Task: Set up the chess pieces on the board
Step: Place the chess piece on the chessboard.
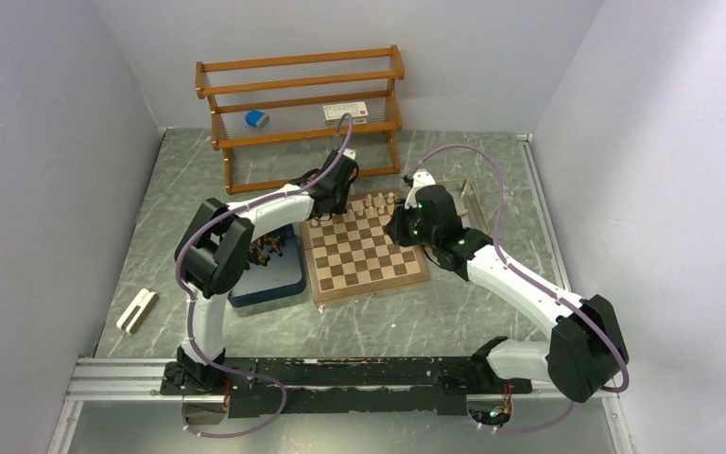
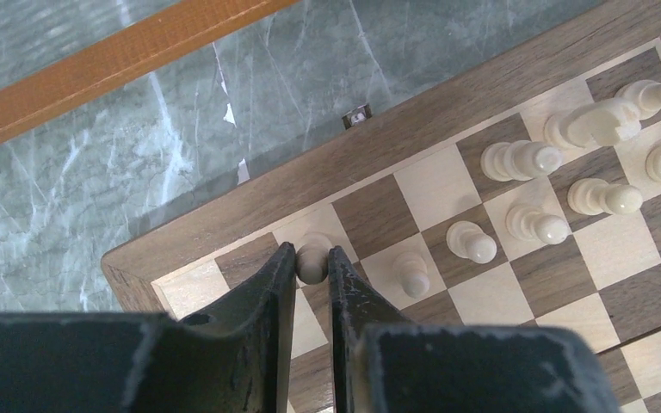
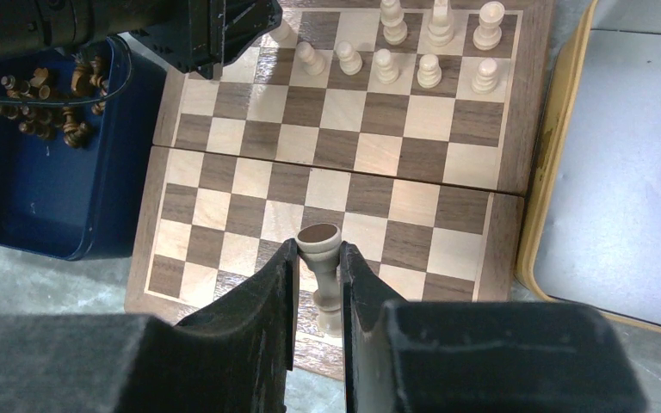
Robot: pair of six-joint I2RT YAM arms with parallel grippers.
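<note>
The board [image 1: 369, 288] lies mid-table. Cream chess pieces [image 3: 429, 70] stand in its two far rows. My left gripper [image 2: 312, 258] is at the board's far left corner [image 2: 447, 120]. Its fingers are on both sides of a cream pawn's head [image 2: 312, 265], and the pawn stands on a square beside another pawn [image 2: 413, 274]. My right gripper [image 3: 319, 258] hovers over the board's right side, shut on a tall cream piece [image 3: 319, 241] whose round base points away from the wrist. From above, the left gripper [image 1: 326, 210] and right gripper [image 1: 399, 227] flank the far rows.
A navy tray [image 3: 43, 198] holding dark brown pieces [image 3: 52, 103] sits left of the board. A yellow tray [image 3: 551, 155] lies to its right. A wooden shelf [image 1: 302, 104] stands behind, and a white object [image 1: 138, 310] lies on the table at the near left.
</note>
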